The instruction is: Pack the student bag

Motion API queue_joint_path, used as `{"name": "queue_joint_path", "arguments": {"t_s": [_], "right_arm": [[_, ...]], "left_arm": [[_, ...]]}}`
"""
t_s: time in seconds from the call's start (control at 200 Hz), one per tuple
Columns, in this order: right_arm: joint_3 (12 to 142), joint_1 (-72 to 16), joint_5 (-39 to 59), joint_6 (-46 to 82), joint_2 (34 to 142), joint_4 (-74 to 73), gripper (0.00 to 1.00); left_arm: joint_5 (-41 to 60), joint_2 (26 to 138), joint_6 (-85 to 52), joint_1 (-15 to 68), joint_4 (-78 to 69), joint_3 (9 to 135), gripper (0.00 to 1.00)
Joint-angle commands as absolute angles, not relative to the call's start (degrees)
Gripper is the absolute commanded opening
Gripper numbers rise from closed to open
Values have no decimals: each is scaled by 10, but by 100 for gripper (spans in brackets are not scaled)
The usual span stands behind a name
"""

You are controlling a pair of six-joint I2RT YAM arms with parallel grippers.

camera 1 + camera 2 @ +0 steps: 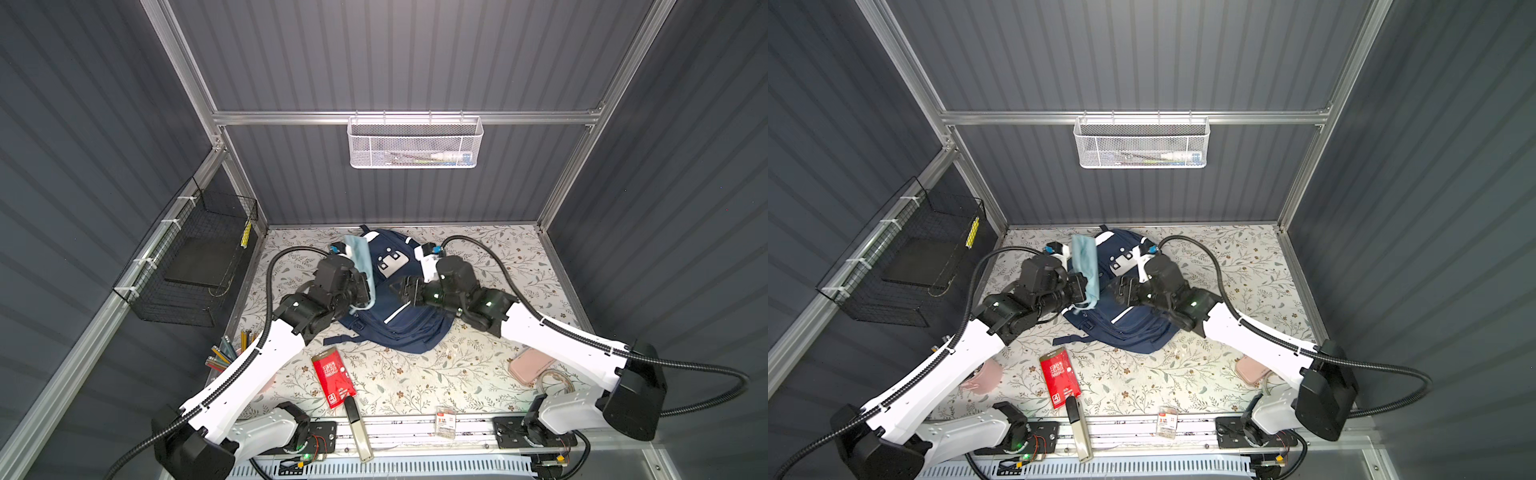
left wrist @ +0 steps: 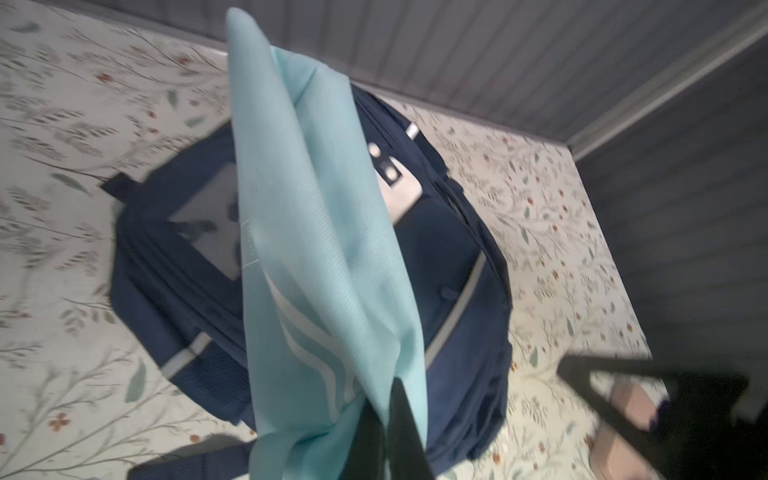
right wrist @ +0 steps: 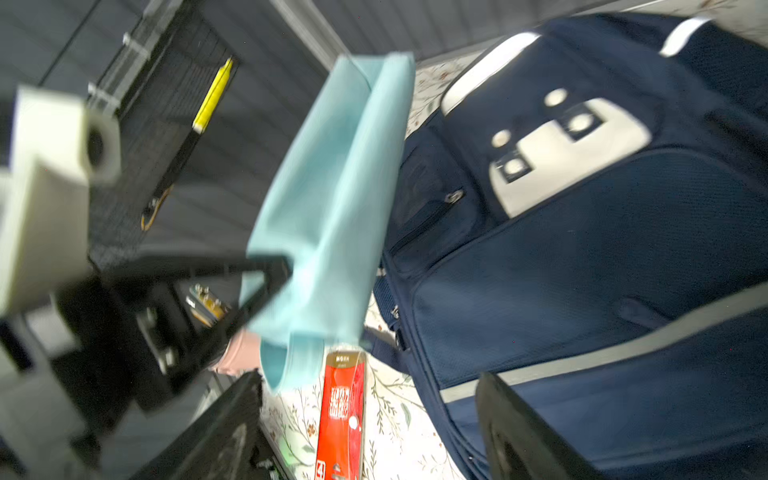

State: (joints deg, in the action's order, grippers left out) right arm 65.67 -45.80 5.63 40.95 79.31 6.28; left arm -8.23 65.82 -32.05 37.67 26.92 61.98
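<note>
- The student bag (image 1: 409, 328) is seen lying flat on the flowered table (image 1: 478, 365), at the centre of both top views.
- A light-blue pouch (image 1: 360, 257) is pinched by the left gripper (image 1: 369, 291), just left of centre.
- The right gripper (image 1: 401, 291) is held spread over the bag, right of centre.

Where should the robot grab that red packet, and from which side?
Probably across its two long edges, near the middle, coming straight down. The red packet lies flat on the table, long and narrow; the open right gripper is free.
</note>
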Motion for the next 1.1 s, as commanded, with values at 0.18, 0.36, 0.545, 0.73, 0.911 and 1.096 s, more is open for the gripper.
{"name": "queue_joint_path", "arguments": {"t_s": [0.18, 0.36, 0.545, 0.73, 0.911, 1.096], "right_arm": [[694, -452, 58, 475, 794, 169, 82], [667, -427, 68, 493, 796, 209, 78], [636, -416, 75, 500, 802, 210, 74], [615, -408, 69, 500, 812, 232, 64], [552, -379, 131, 536, 804, 106, 60], [571, -376, 125, 527, 819, 118, 47]], "left_arm": [[-28, 714, -230, 461, 193, 636, 0], [-24, 761, -226, 493, 169, 626, 0], [-65, 814, -187, 555, 184, 657, 0], [-88, 818, -197, 562, 179, 656, 0], [-46, 818, -209, 563, 143, 642, 0], [-47, 819, -202, 563, 148, 638, 0]]}}
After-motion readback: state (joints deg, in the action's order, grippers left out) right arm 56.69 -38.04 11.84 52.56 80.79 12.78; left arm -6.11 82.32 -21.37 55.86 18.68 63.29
